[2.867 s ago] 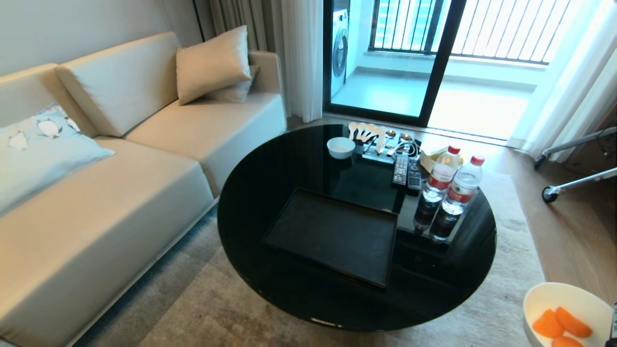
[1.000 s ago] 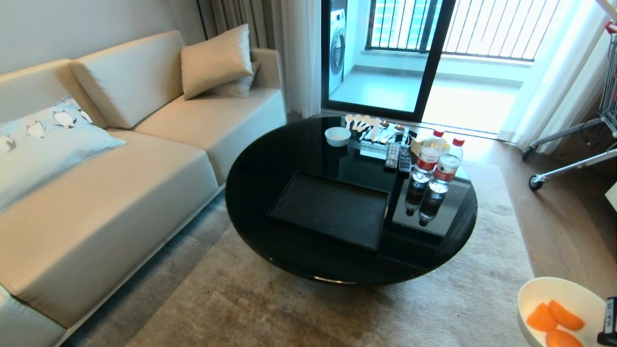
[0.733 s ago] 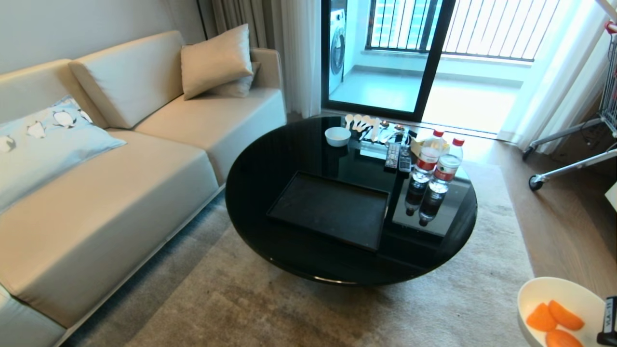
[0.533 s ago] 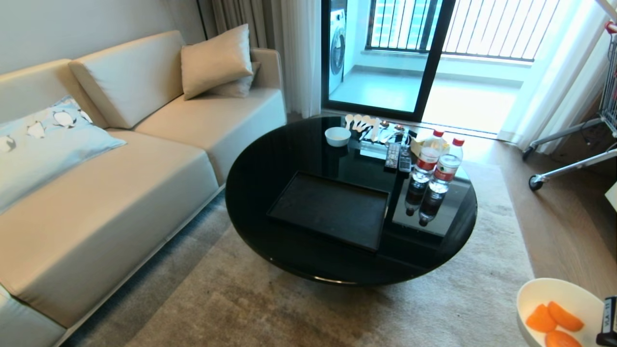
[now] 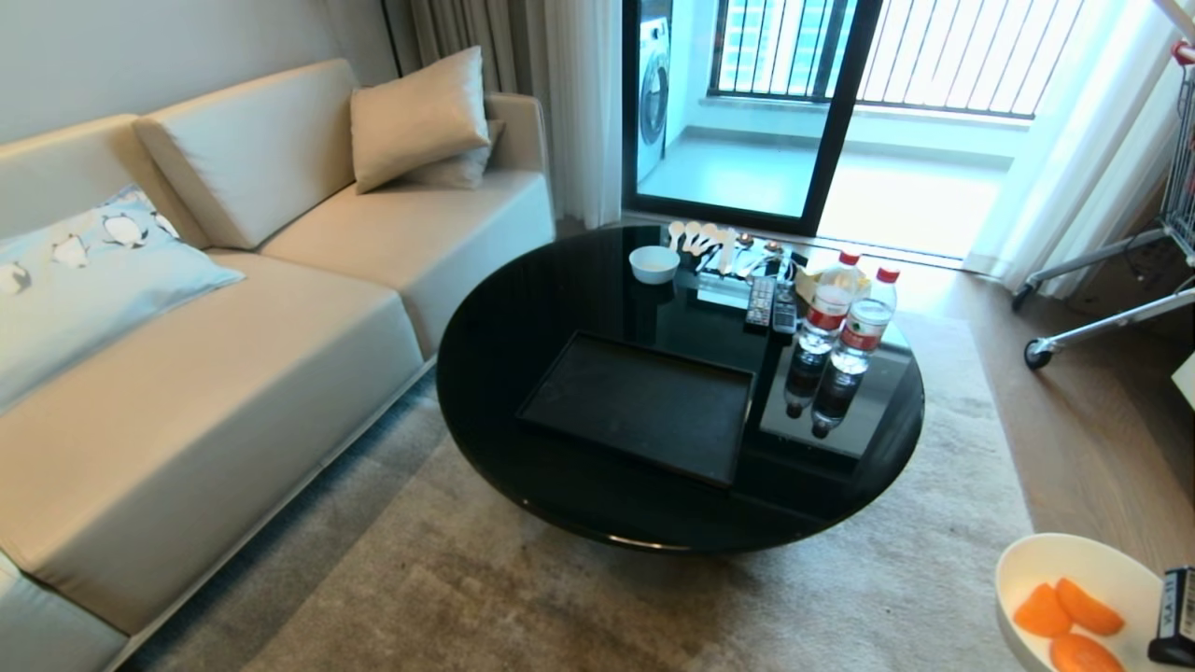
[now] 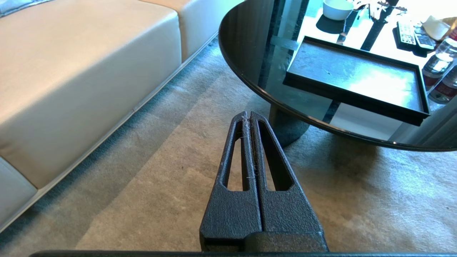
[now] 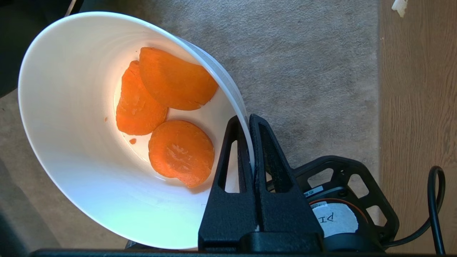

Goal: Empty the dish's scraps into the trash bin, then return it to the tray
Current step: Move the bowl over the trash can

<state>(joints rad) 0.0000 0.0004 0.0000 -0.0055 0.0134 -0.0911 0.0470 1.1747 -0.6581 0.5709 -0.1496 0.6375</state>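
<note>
The dish (image 7: 71, 142) is a smooth, stiff white bowl, and judging by its glazed look it will be slippery and breakable, so a pinch on its thin rim is the only practical hold, and a firm one is needed once it tips. That is the hold it has: the right gripper (image 7: 249, 123) has its jaws squeezed nearly together with the bowl's wall between them, one finger inside and one outside the rim. Three pieces of orange peel, the scraps (image 7: 167, 114), lie loose against the inner wall on the side nearest the gripper; they are light and moist-looking and should slide out easily when the bowl is turned over. In the head view the dish (image 5: 1074, 588) hangs over the rug (image 5: 560, 597), well clear of the round table (image 5: 504, 336) and to its right, slightly tilted, with the right gripper's body at the bowl's outer edge. The tray (image 5: 644, 406) sits bare on the table's near half, well apart from the dish. The trash bin is in none of the views, so the dumping is not yet done. The left gripper (image 6: 249, 117) hangs idle above the rug beside the table, fingers pressed together on nothing, pointing toward the table's pedestal.
</note>
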